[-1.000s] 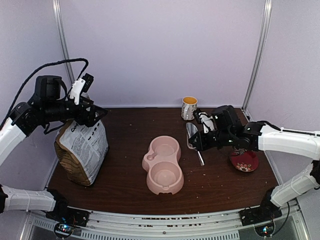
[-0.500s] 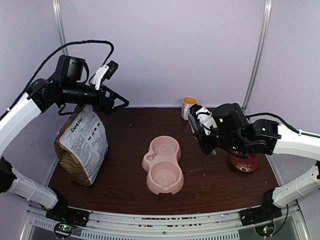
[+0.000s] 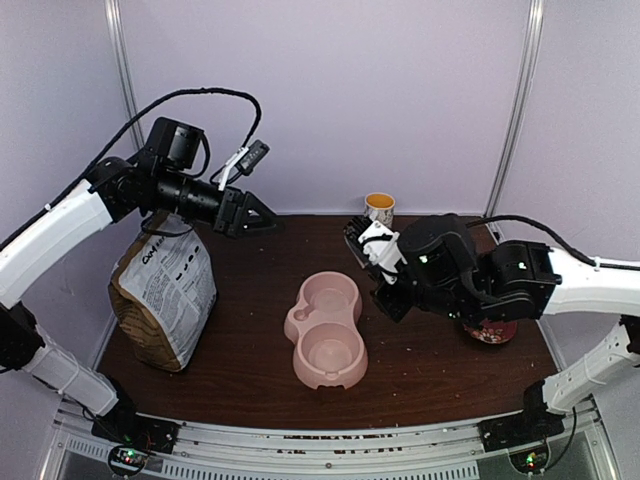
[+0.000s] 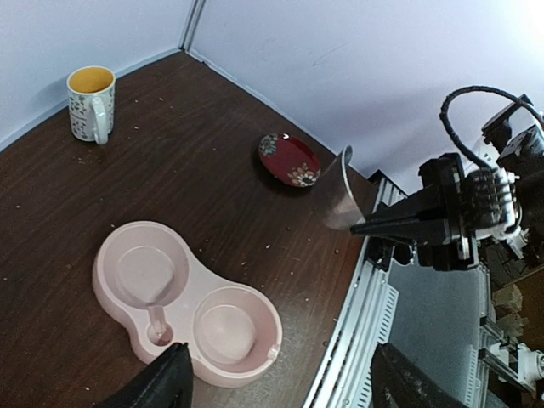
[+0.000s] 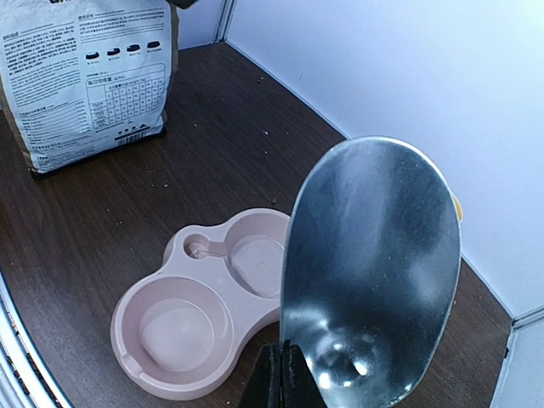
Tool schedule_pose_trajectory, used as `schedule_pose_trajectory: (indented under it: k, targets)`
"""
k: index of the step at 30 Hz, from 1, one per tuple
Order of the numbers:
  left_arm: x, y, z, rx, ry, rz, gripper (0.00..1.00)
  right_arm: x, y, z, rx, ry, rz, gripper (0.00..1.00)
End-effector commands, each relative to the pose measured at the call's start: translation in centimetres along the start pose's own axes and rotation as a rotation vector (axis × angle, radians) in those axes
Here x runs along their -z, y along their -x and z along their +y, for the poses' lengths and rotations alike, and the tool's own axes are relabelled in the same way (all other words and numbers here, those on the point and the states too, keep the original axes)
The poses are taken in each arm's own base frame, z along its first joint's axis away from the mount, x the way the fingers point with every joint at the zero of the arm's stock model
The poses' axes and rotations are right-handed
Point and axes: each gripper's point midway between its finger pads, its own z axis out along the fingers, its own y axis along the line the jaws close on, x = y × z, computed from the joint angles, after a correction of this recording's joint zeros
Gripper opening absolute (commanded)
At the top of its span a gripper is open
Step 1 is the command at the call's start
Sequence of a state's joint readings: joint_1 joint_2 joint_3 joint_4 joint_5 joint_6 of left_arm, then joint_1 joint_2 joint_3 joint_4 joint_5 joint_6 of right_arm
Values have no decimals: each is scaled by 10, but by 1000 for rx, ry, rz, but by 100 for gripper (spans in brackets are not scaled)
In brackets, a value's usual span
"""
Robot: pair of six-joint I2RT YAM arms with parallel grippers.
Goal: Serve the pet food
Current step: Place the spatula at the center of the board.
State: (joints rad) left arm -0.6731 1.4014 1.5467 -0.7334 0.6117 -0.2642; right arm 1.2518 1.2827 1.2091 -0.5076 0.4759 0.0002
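Note:
No pet food pellets show; only small crumbs dot the table. My right gripper (image 5: 281,367) is shut on the handle of an empty metal scoop (image 5: 374,263), held in the air just right of the pink double bowl (image 3: 328,330). Both wells of the bowl (image 5: 204,306) are empty. My left gripper (image 3: 262,218) hangs open and empty, high above the table between the brown paper bag (image 3: 165,300) and the bowl. The left wrist view shows its dark fingertips (image 4: 166,382) wide apart over the bowl (image 4: 187,306), and the scoop (image 4: 336,195) across the table.
A patterned mug (image 3: 379,212) stands at the back wall. A red plate (image 3: 492,331) lies at the right, partly behind my right arm. The bag (image 5: 89,76) stands upright at the left edge. Metal rails (image 3: 330,440) run along the near edge.
My left arm has swung right, away from the top of the bag, with its jaws narrowing slightly. My right arm has lifted the scoop and carried it left toward the bowl.

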Motion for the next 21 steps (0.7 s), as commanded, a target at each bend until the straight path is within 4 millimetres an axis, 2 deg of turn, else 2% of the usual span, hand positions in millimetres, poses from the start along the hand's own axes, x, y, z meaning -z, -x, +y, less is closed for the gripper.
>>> schedule_pose_trajectory:
  k: [1, 7, 15, 21]
  targets:
    - [-10, 1, -17, 16, -117, -4, 73, 0, 17, 10, 54, -35, -14, 0]
    - [-21, -15, -31, 30, -200, 41, 69, -6, 27, 32, 131, -25, -1, 0]
    - [-31, -23, -31, 78, -235, 57, 58, -13, 36, 58, 214, -3, 6, 0]
    - [-37, -24, -32, 109, -270, 63, 49, -16, 39, 68, 242, 9, 6, 0]
